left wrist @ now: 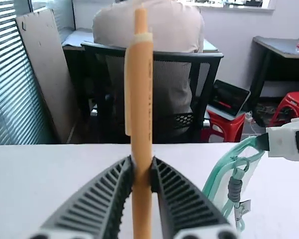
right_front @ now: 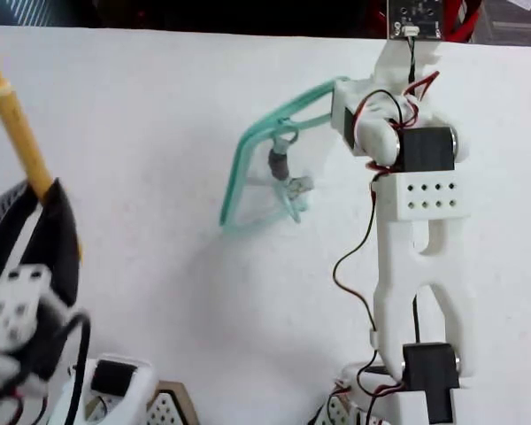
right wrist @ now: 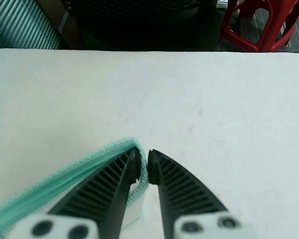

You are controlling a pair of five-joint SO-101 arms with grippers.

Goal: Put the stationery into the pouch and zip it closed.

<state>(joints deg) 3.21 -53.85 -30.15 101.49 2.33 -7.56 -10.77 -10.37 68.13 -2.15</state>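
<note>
Pen (left wrist: 141, 124) yellow-orange; pouch (right_front: 237, 177) clear w/ teal trim.

White counter (right_front: 159, 292), seen from above: a plain matte top whose far edge meets a dark strip. Toward the far side the right gripper holds a clear pouch (right_front: 264, 181) edged with a teal zip. The edge bows out in a loop, with one end lifted off the surface and the other hanging down. A grey zip pull (right_front: 279, 162) and a small pale tag (right_front: 298, 186) hang near the pouch's middle. At the near edge, well apart, rise the left arm's lower part (right_front: 115, 385) and the right arm's lower part (right_front: 407, 390). A brown perforated piece (right_front: 173, 405) sits just beside the left arm's lower part.
</note>
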